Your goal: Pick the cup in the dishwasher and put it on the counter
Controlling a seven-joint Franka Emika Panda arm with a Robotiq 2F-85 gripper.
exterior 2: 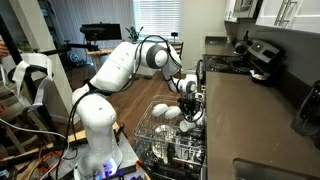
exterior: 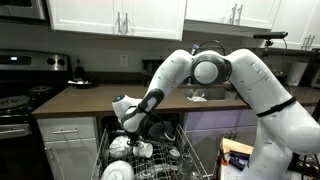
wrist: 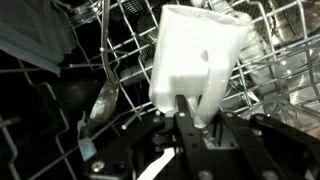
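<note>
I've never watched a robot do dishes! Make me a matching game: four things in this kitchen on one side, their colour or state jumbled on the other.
Things
1. cup
2. gripper
3. counter
4. stove

Descriptions
A. dark brown and flat
B. shut on something
C. black-topped, at the counter's end
D. white, down by the dishwasher rack

Right pairs: 1-D, 2-B (it is shut on the cup), 3-A, 4-C.
</note>
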